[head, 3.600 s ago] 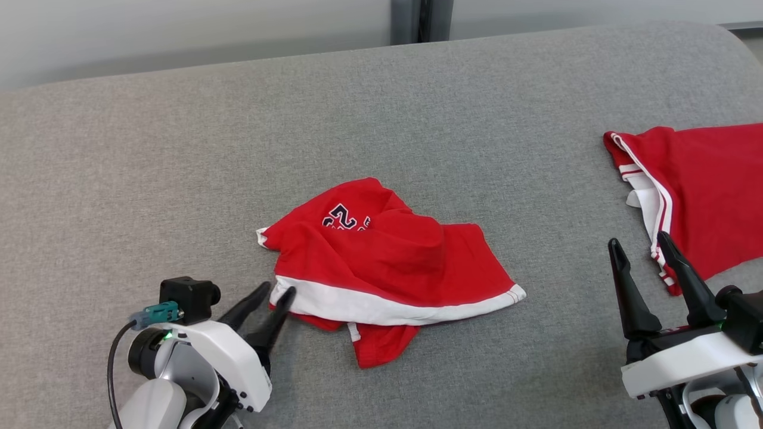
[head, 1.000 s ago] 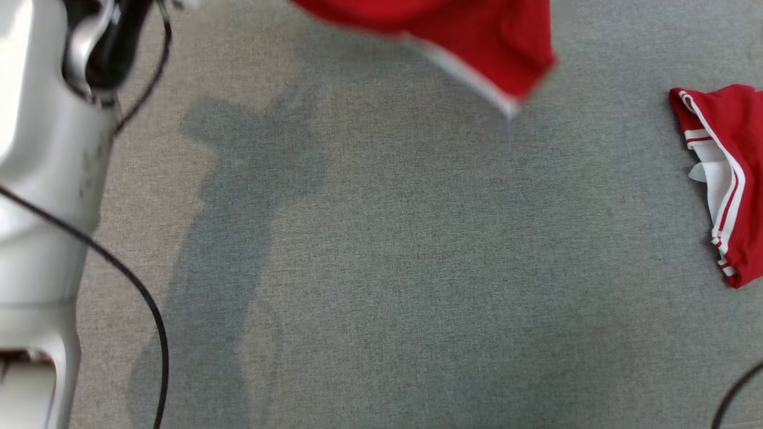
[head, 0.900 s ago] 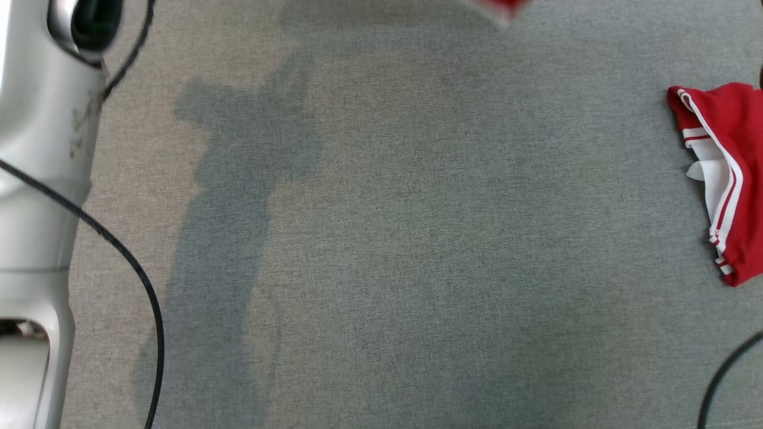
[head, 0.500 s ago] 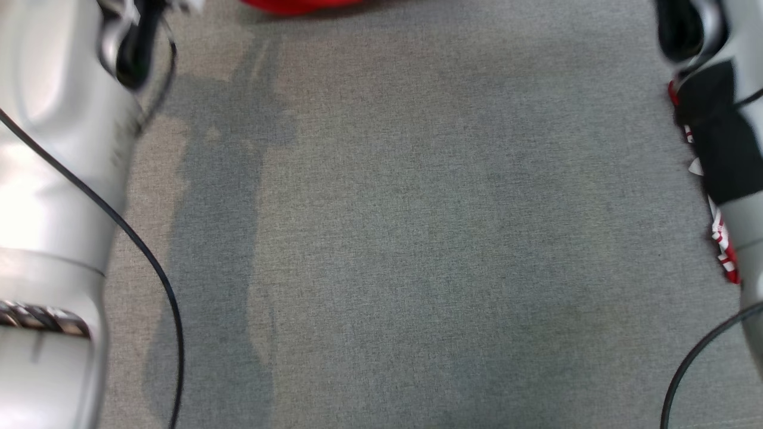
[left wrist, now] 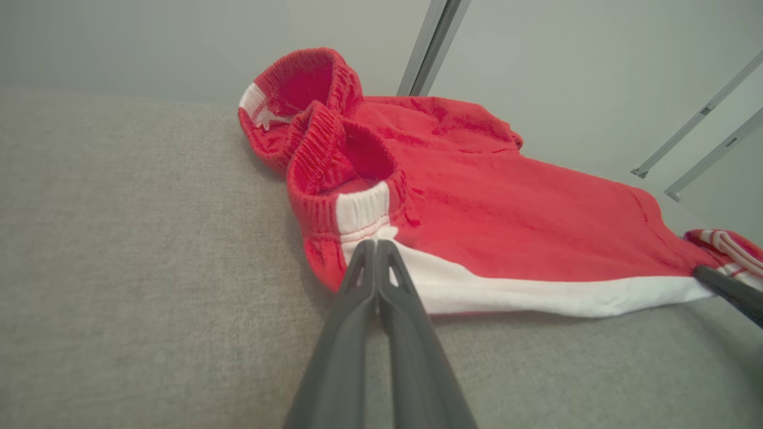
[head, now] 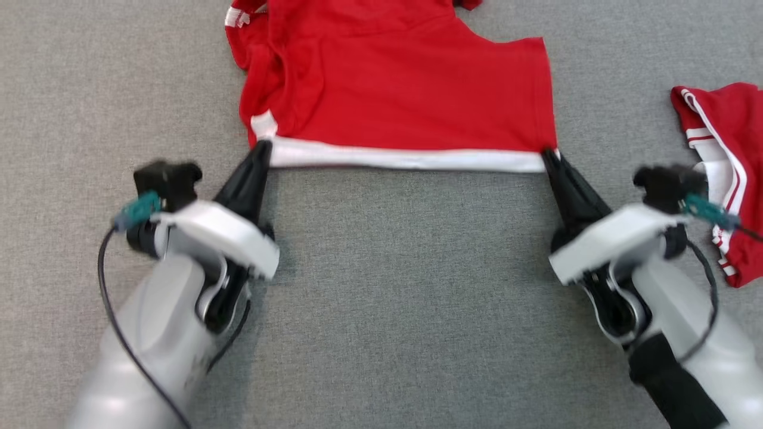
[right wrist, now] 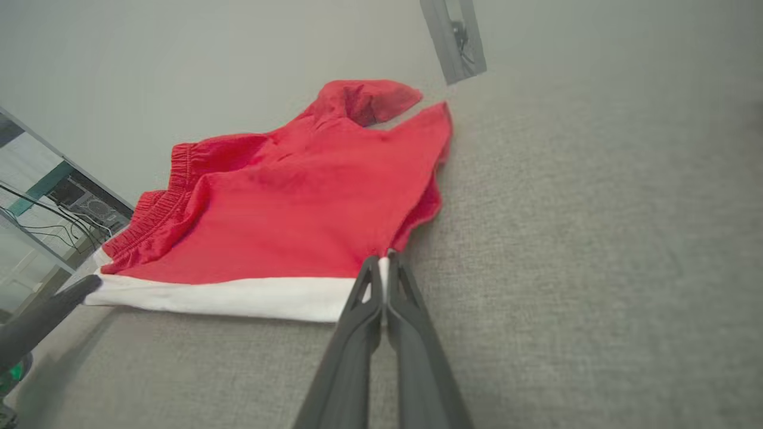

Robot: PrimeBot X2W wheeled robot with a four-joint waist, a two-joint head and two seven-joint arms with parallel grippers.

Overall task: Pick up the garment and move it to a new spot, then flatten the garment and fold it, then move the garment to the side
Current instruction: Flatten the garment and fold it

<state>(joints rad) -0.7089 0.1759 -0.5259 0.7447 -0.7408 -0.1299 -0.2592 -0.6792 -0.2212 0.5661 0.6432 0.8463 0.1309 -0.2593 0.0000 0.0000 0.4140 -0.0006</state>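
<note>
Two red garments lie on the grey fabric-covered worktop (head: 393, 286). The garment (head: 393, 89) of the task is spread at the top middle of the head view, its far part running off the upper edge. A single white band forms its near hem and is drawn out in a straight line between the two grippers. The left gripper (head: 261, 152) has its jaws pressed together, pinching the left end of that band; the left wrist view shows the two dark fingers (left wrist: 357, 310) meeting on the white cloth, just below a gathered, ribbed red waistband with a white patch. The right gripper (head: 548, 158) likewise has its jaws pressed together, pinching the right end of the band at the garment's corner; in the right wrist view its two fingers (right wrist: 417, 333) close on the point where red and white meet. Each wrist view also catches one dark finger of the other arm at its side edge, at the far end of the band. The left side of the garment is bunched in folds, while the right side lies flatter, with one small flap turned up at its far end. The second garment (head: 724, 179), red with white panels and thin red and white stripes, lies at the right edge of the head view, apart from the first and just beside the right wrist. Each wrist carries one teal connector (head: 138, 208) with one black cable (head: 110, 310). A pale wall (left wrist: 179, 42) rises behind the worktop.
</note>
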